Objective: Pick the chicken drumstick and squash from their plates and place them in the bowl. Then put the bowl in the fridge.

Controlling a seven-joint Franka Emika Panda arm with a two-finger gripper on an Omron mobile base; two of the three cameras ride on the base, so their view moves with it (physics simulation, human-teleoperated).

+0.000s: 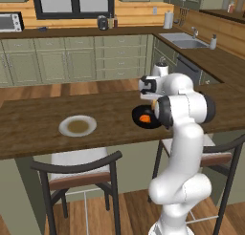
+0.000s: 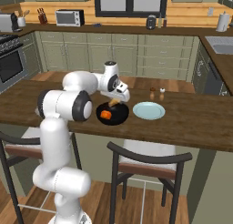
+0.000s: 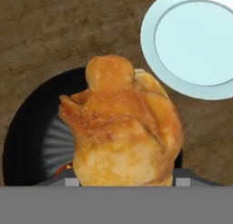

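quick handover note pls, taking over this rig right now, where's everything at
Tool: shut on the chicken drumstick, held just above the bowl.
Squash: already in the bowl.
Bowl: on the wooden counter, between the brown-centred plate and the pale blue plate; both are bare.
Done: squash moved, drumstick picked.
Left: drop the drumstick into the bowl, then carry the bowl to the fridge.
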